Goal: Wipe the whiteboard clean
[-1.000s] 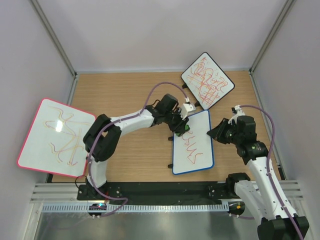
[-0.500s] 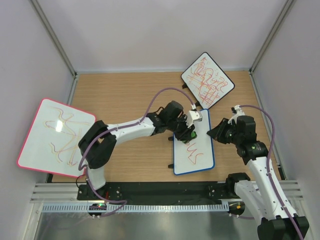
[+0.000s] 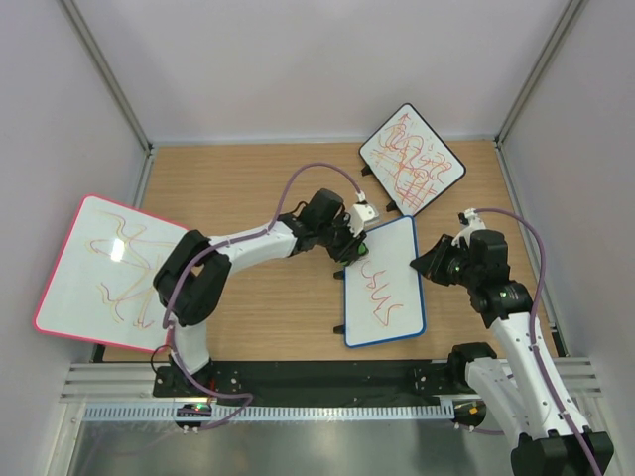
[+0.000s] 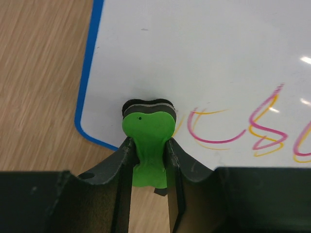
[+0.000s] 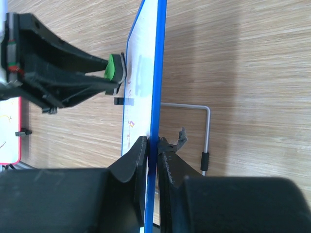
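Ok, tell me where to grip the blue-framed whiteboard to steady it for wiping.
Pinch the whiteboard by its right edge, coming from the right, a finger on each face. It is a thin panel propped on a wire stand, so only its edge fits the jaws, and that side lies away from the green eraser in the left gripper. The right gripper grips it there.

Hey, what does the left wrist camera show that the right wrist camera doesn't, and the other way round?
Left wrist only: the blue-framed white rectangular whiteboard face-on, its pink-and-yellow scribbles readable. Right wrist only: the board edge-on, the right gripper clamped on its frame, and a thin wire stand behind it. Both: the green, black-backed eraser pinched in the left gripper at the board's face, over the wooden table.
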`<state>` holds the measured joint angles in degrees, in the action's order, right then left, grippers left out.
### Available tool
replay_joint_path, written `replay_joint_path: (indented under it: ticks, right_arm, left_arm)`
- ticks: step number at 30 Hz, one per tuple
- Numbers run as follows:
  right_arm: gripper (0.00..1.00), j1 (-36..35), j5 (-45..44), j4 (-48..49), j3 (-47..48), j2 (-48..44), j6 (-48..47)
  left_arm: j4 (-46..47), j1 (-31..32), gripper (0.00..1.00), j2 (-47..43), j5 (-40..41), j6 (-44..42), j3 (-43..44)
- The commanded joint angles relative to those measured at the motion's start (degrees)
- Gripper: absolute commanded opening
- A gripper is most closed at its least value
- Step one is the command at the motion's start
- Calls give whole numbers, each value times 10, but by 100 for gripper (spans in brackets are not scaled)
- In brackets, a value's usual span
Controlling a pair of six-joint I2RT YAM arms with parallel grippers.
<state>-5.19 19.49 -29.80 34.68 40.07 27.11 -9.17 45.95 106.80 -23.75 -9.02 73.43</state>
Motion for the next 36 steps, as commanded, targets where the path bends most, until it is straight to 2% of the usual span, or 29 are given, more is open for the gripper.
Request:
replay_joint_path:
  ticks: [1, 6, 14, 22, 29, 36]
  right_arm:
    - [1, -3, -2, -8, 7, -7, -25]
    - [1, -3, -1, -9, 7, -10, -29]
    - [1, -3, 0, -7, 8, -10, -31]
    - [1, -3, 0, -12, 14, -8, -31]
    - [1, -3, -3, -14, 19, -6, -35]
    - [1, -3, -5, -18, 21, -8, -36]
  left_arm:
    - [20, -9, 0, 24, 25, -16, 12]
    - [20, -9, 0, 34, 8, -6, 12]
    - [21, 17, 0, -10, -40, 19, 0]
    - [23, 76, 0, -30, -75, 62, -20]
    - [14, 103, 0, -42, -108, 80, -27]
    - [14, 81, 0, -32, -75, 60, -26]
